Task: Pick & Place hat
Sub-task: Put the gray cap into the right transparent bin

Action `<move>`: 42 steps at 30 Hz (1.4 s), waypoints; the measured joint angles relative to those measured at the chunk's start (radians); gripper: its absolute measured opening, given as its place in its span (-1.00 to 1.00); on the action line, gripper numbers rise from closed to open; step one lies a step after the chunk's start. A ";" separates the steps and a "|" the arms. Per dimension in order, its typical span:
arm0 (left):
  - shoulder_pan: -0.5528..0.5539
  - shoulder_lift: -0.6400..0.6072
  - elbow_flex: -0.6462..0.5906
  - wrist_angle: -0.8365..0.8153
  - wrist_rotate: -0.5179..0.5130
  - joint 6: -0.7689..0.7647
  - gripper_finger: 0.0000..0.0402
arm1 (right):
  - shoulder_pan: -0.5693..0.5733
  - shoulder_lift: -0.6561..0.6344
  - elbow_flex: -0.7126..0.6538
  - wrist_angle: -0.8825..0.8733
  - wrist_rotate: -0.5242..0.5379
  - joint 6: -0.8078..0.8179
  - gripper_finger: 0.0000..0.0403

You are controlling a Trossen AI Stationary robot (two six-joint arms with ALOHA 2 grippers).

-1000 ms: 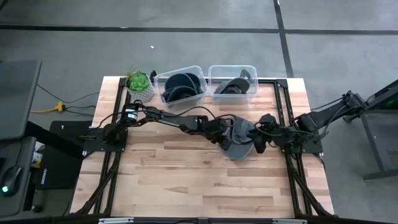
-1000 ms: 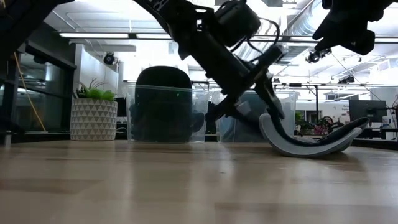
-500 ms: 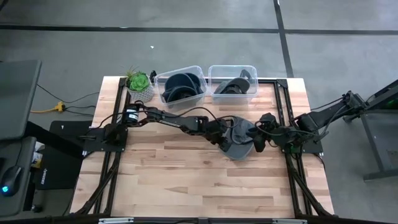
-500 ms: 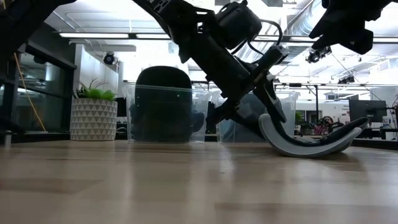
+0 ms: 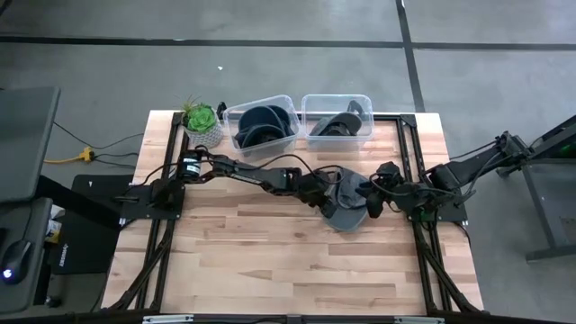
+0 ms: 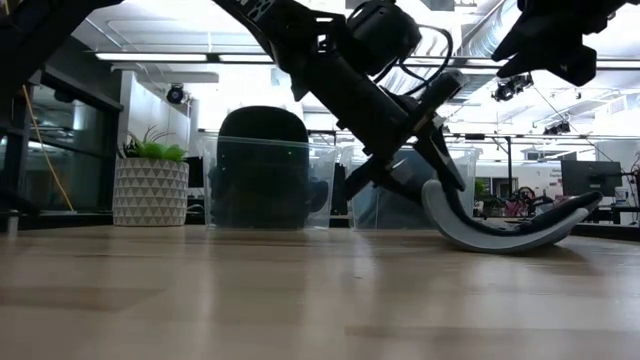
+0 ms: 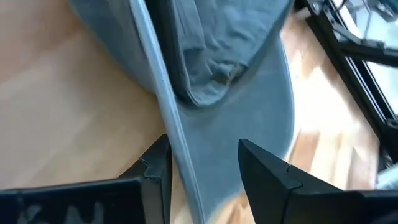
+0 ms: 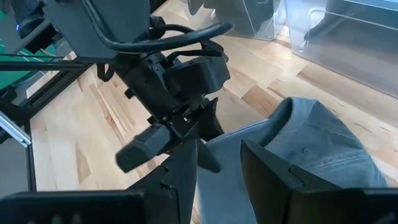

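Hat (image 5: 346,202) is a grey cap sitting on the wooden bench (image 5: 270,261) about mid-bench, a bit toward the right side, brim (image 6: 500,235) curled up like a rocker in the low view. Left pincer (image 7: 202,168) has its two fingers straddling the brim edge, one each side, and is still closing on it. Right pincer (image 8: 219,163) hovers just beside the hat from the other side, fingers parted with nothing between them, pointing at the left one. Behind the hat along the far edge are two clear bins: left bin (image 5: 263,124) with dark hats piled in, right bin (image 5: 337,117) with another dark one. Little potted plant (image 5: 201,120) sits next to the left bin
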 joint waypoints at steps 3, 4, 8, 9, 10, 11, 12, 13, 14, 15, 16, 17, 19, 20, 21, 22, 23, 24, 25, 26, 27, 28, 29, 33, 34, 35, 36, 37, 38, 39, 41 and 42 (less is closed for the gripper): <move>0.000 0.000 0.000 0.010 -0.043 0.002 -0.38 | 0.000 0.002 0.000 0.017 -0.009 0.000 -0.41; 0.001 0.000 0.000 0.011 -0.047 0.008 -0.38 | 0.000 0.004 0.000 0.022 -0.009 -0.001 -0.41; 0.006 0.000 0.000 0.010 -0.035 0.022 -0.44 | 0.000 0.006 -0.001 0.021 -0.010 -0.007 -0.41; 0.007 0.000 0.000 0.009 -0.033 0.022 -0.46 | 0.000 0.006 -0.001 0.021 -0.009 -0.010 -0.41; 0.007 0.000 0.000 0.009 -0.032 0.022 -0.49 | 0.000 0.006 -0.001 0.021 -0.008 -0.015 -0.41; 0.007 0.000 0.000 0.008 -0.033 0.022 -0.52 | 0.000 0.006 -0.001 0.021 -0.008 -0.016 -0.41; 0.006 0.000 0.000 0.007 -0.033 0.022 -0.56 | 0.000 0.006 -0.001 0.021 -0.009 -0.016 -0.41; 0.006 0.000 0.000 0.007 -0.032 0.022 -0.59 | 0.000 0.006 -0.001 0.021 -0.013 -0.015 -0.41; 0.006 0.000 0.000 0.007 -0.033 0.022 -0.63 | 0.000 0.006 -0.001 0.022 -0.016 -0.015 -0.41; 0.006 0.000 0.000 0.007 -0.033 0.022 -0.66 | 0.000 0.006 -0.001 0.022 -0.020 -0.015 -0.41; 0.006 0.000 0.000 0.006 -0.036 0.022 -0.69 | 0.000 0.006 -0.001 0.022 -0.021 -0.016 -0.41; 0.006 0.000 0.000 0.004 -0.037 0.022 -0.73 | 0.000 0.006 -0.001 0.022 -0.025 -0.017 -0.41; 0.006 0.000 0.000 -0.002 -0.034 0.022 -0.81 | 0.000 0.006 -0.001 0.023 -0.034 -0.021 -0.41; 0.006 0.000 0.000 -0.006 -0.030 0.022 -0.86 | 0.000 0.006 -0.001 0.023 -0.039 -0.025 -0.41; 0.006 0.000 0.000 -0.009 -0.024 0.022 -0.91 | 0.000 0.006 -0.001 0.023 -0.043 -0.028 -0.41; 0.006 0.001 0.000 -0.013 -0.020 0.021 -0.95 | 0.000 0.006 -0.001 0.023 -0.049 -0.029 -0.41; 0.006 0.001 0.000 -0.019 -0.018 0.021 -0.98 | 0.000 0.006 -0.001 0.023 -0.056 -0.029 -0.41; 0.006 0.001 0.000 -0.025 -0.018 0.022 -0.98 | 0.000 0.006 -0.001 0.023 -0.063 -0.030 -0.41; 0.006 0.001 0.000 -0.032 -0.018 0.022 -0.98 | 0.001 0.006 -0.001 0.023 -0.066 -0.030 -0.41; 0.006 0.001 0.000 -0.035 -0.018 0.023 -0.99 | 0.001 0.006 -0.001 0.024 -0.070 -0.036 -0.41; 0.006 0.001 0.000 -0.035 -0.019 0.023 -0.99 | 0.001 0.006 -0.001 0.027 -0.079 -0.041 -0.41; 0.006 0.001 0.000 -0.035 -0.020 0.023 -1.00 | 0.001 0.006 -0.001 0.029 -0.089 -0.046 -0.41; 0.006 0.001 0.000 -0.035 -0.027 0.024 -1.00 | 0.001 0.006 -0.001 0.030 -0.096 -0.047 -0.41; 0.006 0.001 0.000 -0.049 -0.046 0.050 -1.00 | 0.001 0.006 -0.001 0.051 -0.100 -0.059 -0.41; 0.006 0.001 0.000 -0.058 -0.045 0.057 -1.00 | 0.000 0.006 -0.001 0.067 -0.101 -0.073 -0.41; 0.006 0.001 0.000 -0.066 -0.044 0.067 -1.00 | 0.000 0.006 -0.001 0.087 -0.102 -0.092 -0.41; 0.006 0.001 0.000 -0.073 -0.039 0.074 -1.00 | 0.000 0.006 -0.001 0.112 -0.103 -0.111 -0.41; 0.006 0.001 0.000 -0.081 -0.034 0.078 -1.00 | 0.000 0.006 -0.001 0.140 -0.103 -0.130 -0.41; 0.006 0.001 0.000 -0.086 -0.026 0.079 -1.00 | 0.000 0.005 -0.001 0.165 -0.103 -0.149 -0.41; 0.006 0.001 0.000 -0.091 -0.014 0.083 -1.00 | 0.000 0.005 -0.001 0.192 -0.102 -0.168 -0.41; 0.004 0.001 0.000 -0.104 0.000 0.093 -1.00 | 0.000 0.005 -0.001 0.246 -0.098 -0.209 -0.41; 0.004 0.001 0.000 -0.112 0.006 0.097 -1.00 | 0.000 0.005 -0.001 0.275 -0.098 -0.233 -0.41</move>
